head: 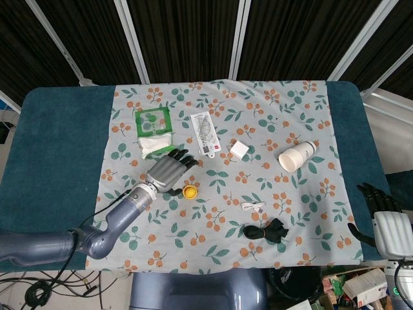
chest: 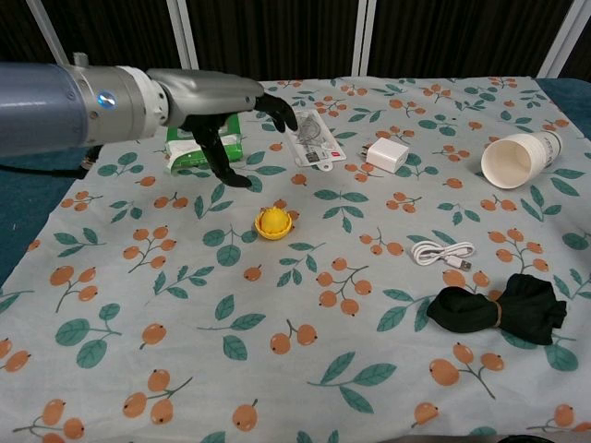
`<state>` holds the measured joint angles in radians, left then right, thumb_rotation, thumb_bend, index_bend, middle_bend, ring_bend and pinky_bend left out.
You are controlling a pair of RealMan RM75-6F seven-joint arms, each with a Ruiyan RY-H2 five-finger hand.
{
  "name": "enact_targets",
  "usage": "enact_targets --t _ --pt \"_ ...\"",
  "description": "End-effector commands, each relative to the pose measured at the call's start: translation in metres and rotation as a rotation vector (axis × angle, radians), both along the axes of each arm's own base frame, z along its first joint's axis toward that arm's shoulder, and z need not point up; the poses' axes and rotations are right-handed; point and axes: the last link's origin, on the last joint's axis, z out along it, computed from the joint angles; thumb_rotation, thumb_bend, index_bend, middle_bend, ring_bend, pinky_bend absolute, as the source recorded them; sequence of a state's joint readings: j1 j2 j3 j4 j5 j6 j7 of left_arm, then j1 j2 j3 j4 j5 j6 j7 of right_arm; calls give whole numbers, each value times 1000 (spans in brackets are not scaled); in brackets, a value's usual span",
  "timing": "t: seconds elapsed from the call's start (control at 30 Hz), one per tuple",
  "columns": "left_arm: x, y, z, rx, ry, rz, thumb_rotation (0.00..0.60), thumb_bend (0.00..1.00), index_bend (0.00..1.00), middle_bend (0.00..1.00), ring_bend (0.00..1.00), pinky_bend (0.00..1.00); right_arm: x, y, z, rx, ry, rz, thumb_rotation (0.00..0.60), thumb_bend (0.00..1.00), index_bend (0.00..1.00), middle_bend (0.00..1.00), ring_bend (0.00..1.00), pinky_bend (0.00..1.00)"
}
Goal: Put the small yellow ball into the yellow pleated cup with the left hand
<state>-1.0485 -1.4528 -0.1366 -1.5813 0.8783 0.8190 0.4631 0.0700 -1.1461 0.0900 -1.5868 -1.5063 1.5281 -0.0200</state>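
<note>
While small yellow ball [chest: 273, 218] sits inside yellow pleated cup [chest: 274, 227] on floral cloth [chest: 369, 314], left hand [chest: 217, 97] hovers above and left of cup, fingers spread, holding nothing. Right hand [head: 381, 206] at table's right edge, fingers apart, empty. White paper cup [chest: 517, 157] lies on side, mouth toward camera, interior empty. Green wipes pack [head: 155, 132] just behind left hand.

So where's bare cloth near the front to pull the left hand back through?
Bare cloth lies between the yellow cup and the near table edge, left of the white cable and black bundle. The left hand hangs open in front of the crowded back row: green pack, flat packet, white adapter.
</note>
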Motion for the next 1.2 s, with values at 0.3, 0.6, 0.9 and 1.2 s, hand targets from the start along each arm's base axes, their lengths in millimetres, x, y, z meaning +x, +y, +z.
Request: enact_targets --t 0.3,0.6,0.9,1.2 --pt "-68 -38 121 215 -90 101 600 243 123 76 0 38 1 1 0 -5 10 2 600 122 140 104 135 191" --pt "-157 -111 191 411 -127 249 600 242 106 56 0 3 2 1 0 -6 12 14 600 122 140 104 135 191" --pt "-214 -168 200 471 -216 253 600 241 105 55 0 0 3 2 1 -12 13 24 600 123 140 104 135 191" --pt "-243 -182 198 465 -205 352 600 239 105 51 0 0 3 2 1 -13 9 29 600 122 140 104 135 191"
